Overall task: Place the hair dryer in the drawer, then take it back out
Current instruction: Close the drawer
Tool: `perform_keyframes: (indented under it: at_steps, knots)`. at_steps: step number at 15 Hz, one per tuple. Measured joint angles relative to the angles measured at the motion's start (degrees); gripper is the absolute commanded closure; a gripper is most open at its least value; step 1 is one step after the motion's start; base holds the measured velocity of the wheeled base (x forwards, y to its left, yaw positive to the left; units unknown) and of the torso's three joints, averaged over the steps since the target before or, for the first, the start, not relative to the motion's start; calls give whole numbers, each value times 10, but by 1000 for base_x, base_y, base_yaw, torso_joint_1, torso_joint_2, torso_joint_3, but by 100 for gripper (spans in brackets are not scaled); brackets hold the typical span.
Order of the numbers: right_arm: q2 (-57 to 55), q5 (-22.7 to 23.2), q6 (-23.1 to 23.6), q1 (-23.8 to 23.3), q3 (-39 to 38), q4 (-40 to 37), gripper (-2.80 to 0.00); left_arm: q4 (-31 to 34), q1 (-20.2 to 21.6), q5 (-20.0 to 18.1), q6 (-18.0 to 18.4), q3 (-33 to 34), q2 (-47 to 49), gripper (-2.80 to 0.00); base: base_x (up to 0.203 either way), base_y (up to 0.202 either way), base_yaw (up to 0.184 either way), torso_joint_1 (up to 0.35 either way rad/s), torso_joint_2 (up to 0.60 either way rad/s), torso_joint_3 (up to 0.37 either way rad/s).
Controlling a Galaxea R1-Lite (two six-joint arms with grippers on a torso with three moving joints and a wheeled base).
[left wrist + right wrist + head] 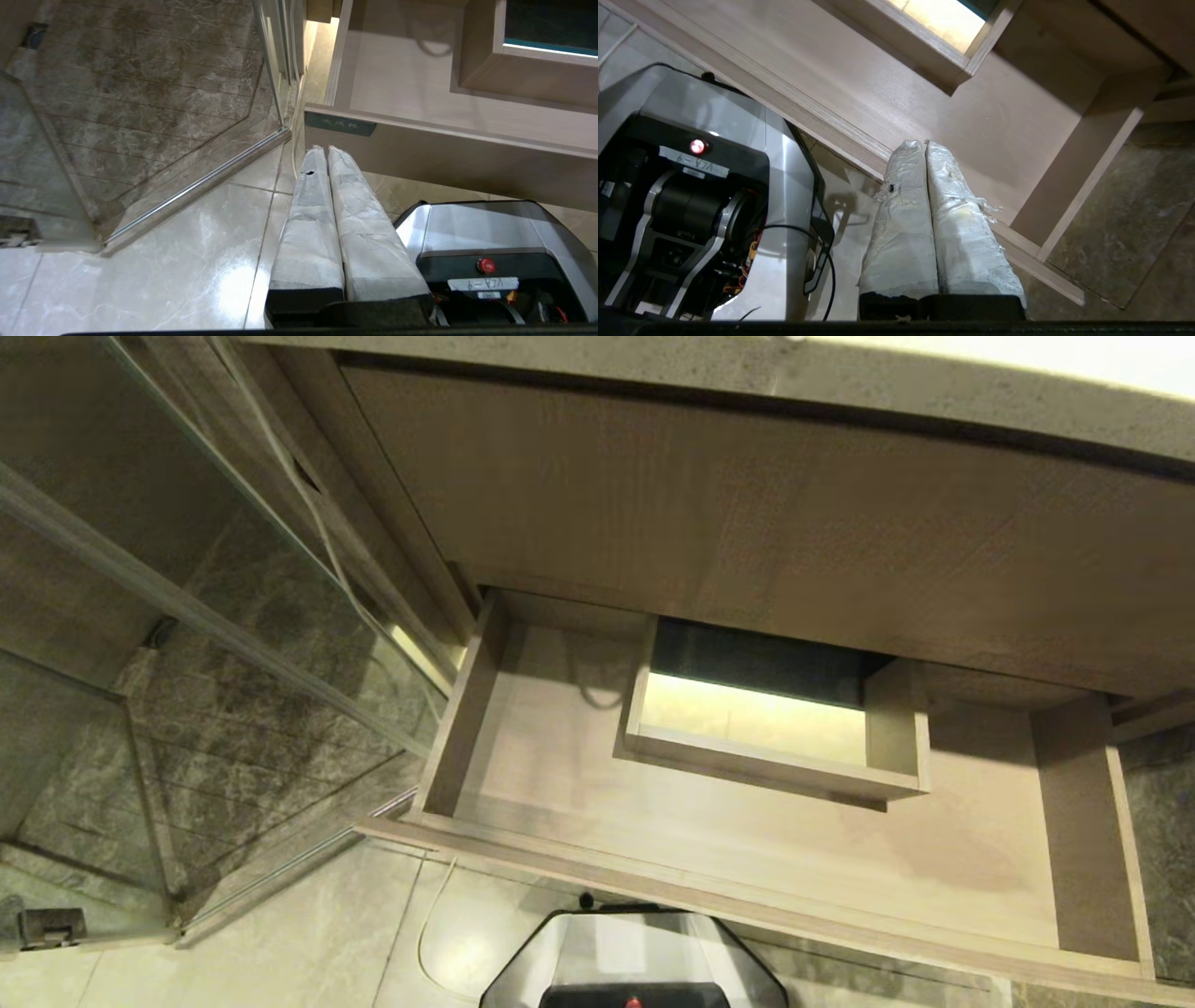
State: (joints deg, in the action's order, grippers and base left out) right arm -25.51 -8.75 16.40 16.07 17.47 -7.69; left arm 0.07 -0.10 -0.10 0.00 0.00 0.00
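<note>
The drawer [523, 728] stands pulled out below the vanity front, tan wood grain, with a rectangular cutout [756, 714] in its floor; nothing lies on the floor that shows. The hair dryer is out of view in all three views. My left gripper [325, 148] is shut and holds nothing, its taped fingers pointing at the drawer's [420, 140] left front corner, above the floor tiles. My right gripper [923, 142] is shut and empty too, its tips over the front edge of the drawer [859, 107] near its right end. Neither gripper shows in the head view.
A glass shower screen [187, 597] with a metal floor rail [196, 186] stands left of the vanity. A thin white cord [308, 495] runs down beside the cabinet. My own base [635, 961] sits just in front of the drawer. A dark label [340, 124] marks the drawer front.
</note>
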Motion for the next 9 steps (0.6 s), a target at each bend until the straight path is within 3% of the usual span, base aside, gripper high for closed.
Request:
perform_keyframes:
  at_steps: [4, 9]
  knots:
    - [1, 0, 0, 0, -1, -4, 0, -1, 0, 0, 0, 0, 0, 0, 0, 0, 0, -304, 437, 140]
    - [1, 0, 0, 0, -3, -5, 0, -2, 0, 0, 0, 0, 0, 0, 0, 0, 0, -68, 403, 309]
